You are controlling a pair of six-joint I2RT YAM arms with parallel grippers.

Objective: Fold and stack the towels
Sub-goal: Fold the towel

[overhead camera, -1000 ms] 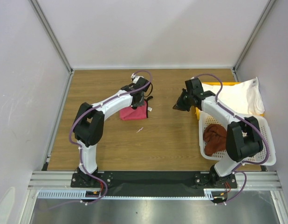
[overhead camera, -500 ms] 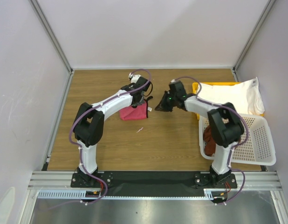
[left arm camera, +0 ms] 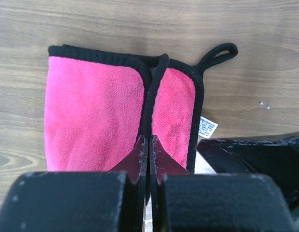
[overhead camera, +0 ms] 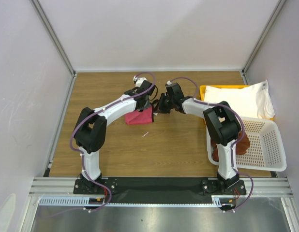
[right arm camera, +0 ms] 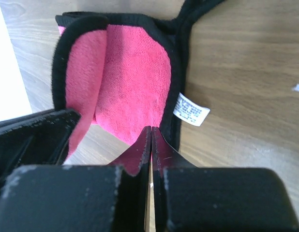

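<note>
Two robot arms meet over a folded magenta-pink towel with black trim (overhead camera: 138,117) lying toward the back of a brown wooden table (overhead camera: 106,145). The left gripper (left arm camera: 148,141) holds the towel's right part. Its jaws are pressed tight together, with the tips on the black hem where one pink flap overlaps another. The towel's edge is caught between them. The towel is lifted there into a tent shape. At its far right corner a thin black hanging loop (left arm camera: 219,52) pokes out onto the wood. A small white care label (left arm camera: 207,126) juts from the towel's right edge.

The right gripper (right arm camera: 151,130) reaches in from the right of the pink towel. Its jaws are likewise closed with no gap, and the tips sit at the towel's edge just beside the label. The two grippers are close alongside each other at the towel's right side.

Well to the right of the pink towel, a large white cloth towel (overhead camera: 244,99) lies crumpled over a yellow plastic tray (overhead camera: 205,90). Nearer the arm bases than that, and also well right of the pink towel, a white perforated plastic basket (overhead camera: 270,145) holds a reddish-brown towel (overhead camera: 244,144), which is largely hidden behind the right arm.
</note>
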